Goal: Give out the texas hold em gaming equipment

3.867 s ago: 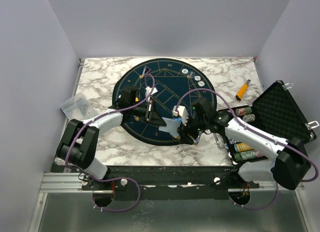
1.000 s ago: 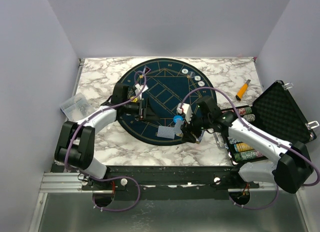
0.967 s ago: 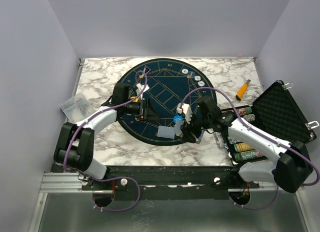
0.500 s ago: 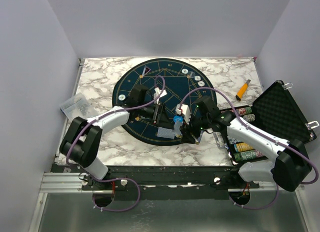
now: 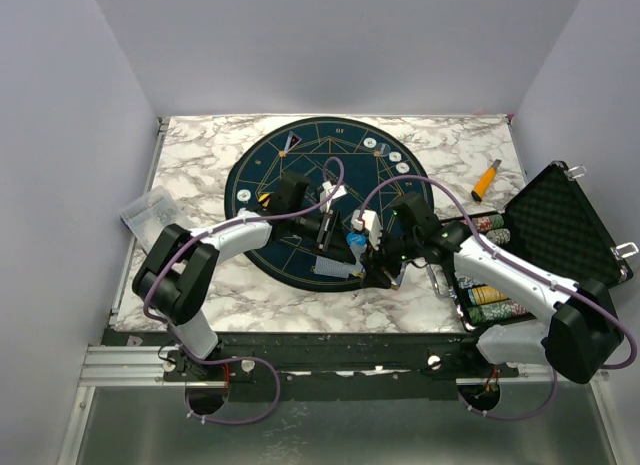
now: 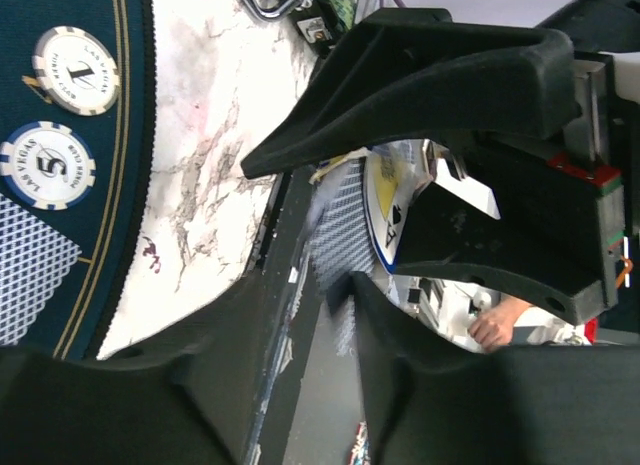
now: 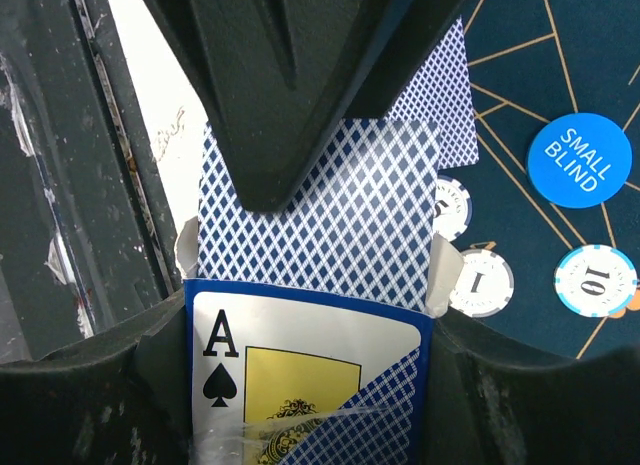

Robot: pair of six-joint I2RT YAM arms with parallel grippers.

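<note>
Playing cards (image 7: 345,220) with blue diamond backs stick out of a card box (image 7: 300,370). The right gripper (image 7: 310,335) pinches the box by its two sides, above the near edge of the round blue mat (image 5: 300,165). The left gripper (image 5: 338,235) has a finger over the top card; whether it is pinching the card cannot be told. On the mat nearby lie a blue disc (image 7: 580,160), chips (image 7: 597,278) and a face-down card (image 7: 450,95).
</note>
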